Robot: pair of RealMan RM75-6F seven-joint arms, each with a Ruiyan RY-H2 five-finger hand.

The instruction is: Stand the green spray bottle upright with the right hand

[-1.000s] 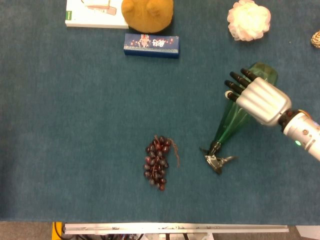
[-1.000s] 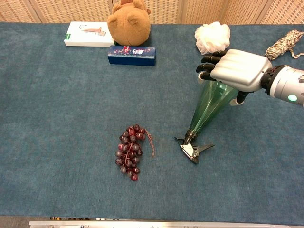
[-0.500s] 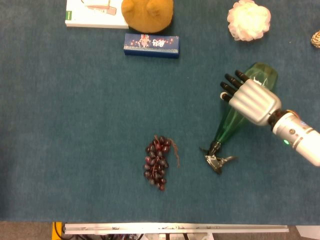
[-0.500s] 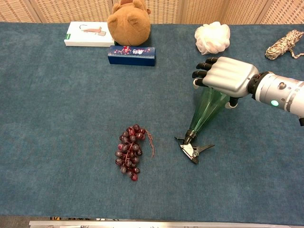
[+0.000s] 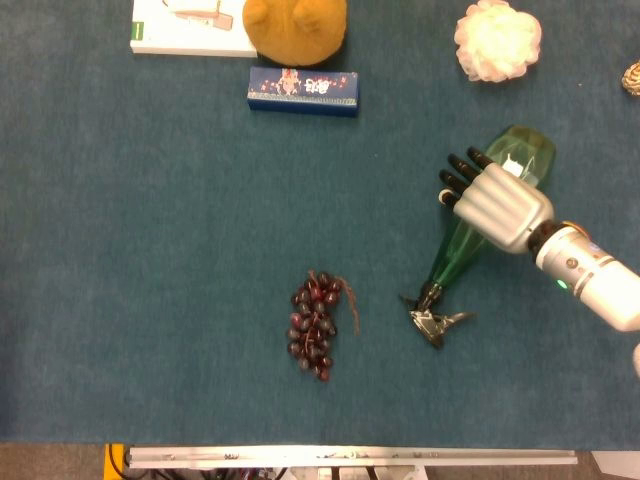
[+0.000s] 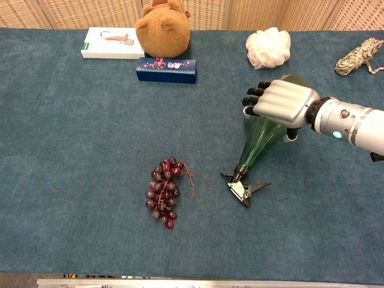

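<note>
We are reaching: our right hand [image 6: 281, 103], fingers apart and grasping nothing, is hovering over the lying bottle [image 6: 261, 139]. Next, closing round it.

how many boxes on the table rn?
2. The white box lies at the far left edge, beside the teddy bear; the dark blue box lies just in front of the bear. None appear hidden.

Table [image 6: 72, 156] covered in blue carpet-like cloth. Lying on it: green spray bottle [image 6: 259, 141] on its side, grape bunch [image 6: 163, 192], dark blue box [image 6: 166, 69], white box [image 6: 113, 42], brown teddy bear [image 6: 163, 27], white bath pouf [image 6: 269, 48], coiled rope [image 6: 359, 55].
</note>
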